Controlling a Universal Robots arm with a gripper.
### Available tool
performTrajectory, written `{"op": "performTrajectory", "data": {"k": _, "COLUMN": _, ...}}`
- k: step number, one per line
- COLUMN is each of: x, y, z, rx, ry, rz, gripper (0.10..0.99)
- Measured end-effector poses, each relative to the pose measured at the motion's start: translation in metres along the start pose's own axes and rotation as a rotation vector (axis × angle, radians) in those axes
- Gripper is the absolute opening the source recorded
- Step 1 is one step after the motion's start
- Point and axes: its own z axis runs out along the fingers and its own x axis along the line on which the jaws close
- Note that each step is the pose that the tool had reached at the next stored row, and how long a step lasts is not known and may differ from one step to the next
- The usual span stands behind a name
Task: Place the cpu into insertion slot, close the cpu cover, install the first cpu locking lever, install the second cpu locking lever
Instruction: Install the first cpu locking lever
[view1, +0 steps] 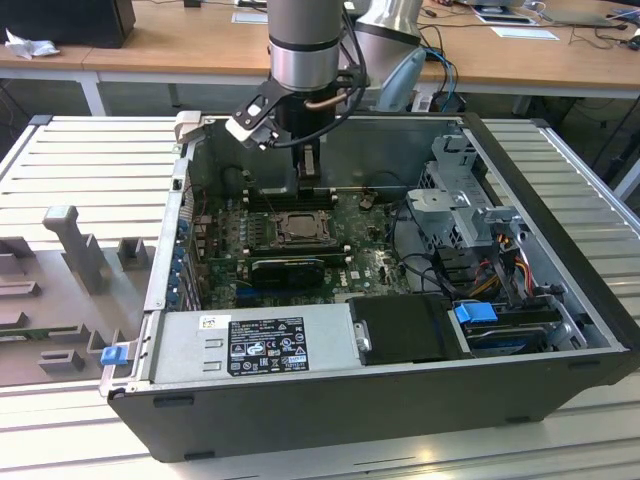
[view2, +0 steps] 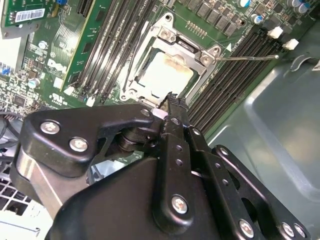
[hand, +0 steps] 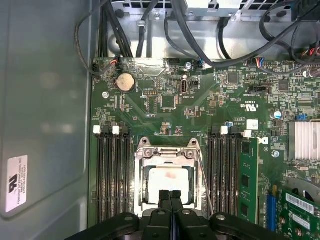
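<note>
The cpu (hand: 167, 182) is lying in the slot (view1: 275, 230), with the cover (hand: 167, 152) seemingly lying closed over it. One lever (view2: 250, 57) is apparently sticking out unlatched. In the exterior view the tool (hand: 170, 196), pinched together and empty, is hanging at the slot's 12 o'clock.

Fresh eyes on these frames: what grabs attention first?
The arm reaching down into the open computer case dominates the exterior view. In both wrist views the black gripper, fingers shut, hangs right over the pale cpu. The silver cpu cover frames the chip, with black memory slots on either side on the green board.
</note>
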Motion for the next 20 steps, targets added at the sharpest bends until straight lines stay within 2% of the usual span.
{"op": "performTrajectory", "data": {"k": 3, "x": 0.0001, "y": 0.0002, "z": -0.0025, "rx": 0.000, "ry": 0.0004, "rz": -0.006, "gripper": 0.106}}
{"op": "performTrajectory", "data": {"k": 11, "x": 0.0000, "y": 0.0001, "z": -0.0025, "rx": 0.003, "ry": 0.0086, "rz": -0.164, "gripper": 0.106}}
{"op": "performTrajectory", "data": {"k": 16, "x": 0.0000, "y": 0.0002, "z": -0.0024, "rx": 0.005, "ry": 0.0130, "rz": -0.246, "gripper": 0.106}}
{"op": "performTrajectory", "data": {"k": 20, "x": 0.0000, "y": 0.0002, "z": -0.0024, "rx": 0.006, "ry": 0.0151, "rz": -0.288, "gripper": 0.106}}
